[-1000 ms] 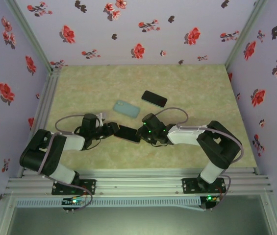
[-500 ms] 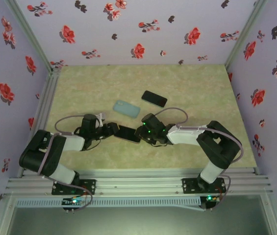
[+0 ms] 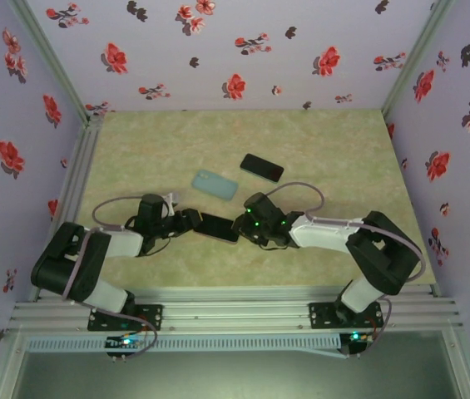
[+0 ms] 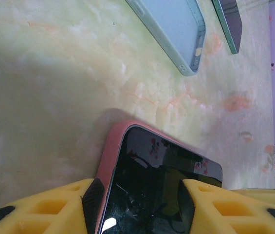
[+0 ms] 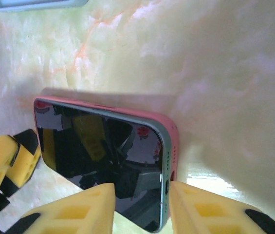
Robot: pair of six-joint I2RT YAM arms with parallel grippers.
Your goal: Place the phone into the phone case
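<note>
Phone: the phone (image 3: 217,227) lies flat on the table (image 3: 334,166), a little toward 6 o'clock from the table's middle, its long axis running from 9 to 3 o'clock between the two arms.
Look of the phone: glossy black screen with rounded corners and a thin greenish rim. The glass reflects the yellow fingers and some red flowers.
Case on it: the pink case (image 5: 127,113) wraps the phone's edges. It is matte and soft-looking, and the right wrist view shows a row of small holes and an oval port opening at one end.
Writing: no lettering can be read on the phone or the cases; anything there is too small or blurred.
Left gripper: the left gripper (image 3: 191,221) is at the phone's 9 o'clock end. Its yellow fingers (image 4: 49,207) are half open around the phone's corner, and one black pad presses the pink edge.
Right gripper: the right gripper (image 3: 241,226) is at the 3 o'clock end, with a finger on each side of the phone's corner. Whether they pinch it I cannot tell.
Pale green case: the pale green case (image 3: 215,184) lies flat toward 12 o'clock from the phone, apart from it.
Black phone: the black phone (image 3: 261,167) lies toward 1 o'clock, just beyond the pale green case.
</note>
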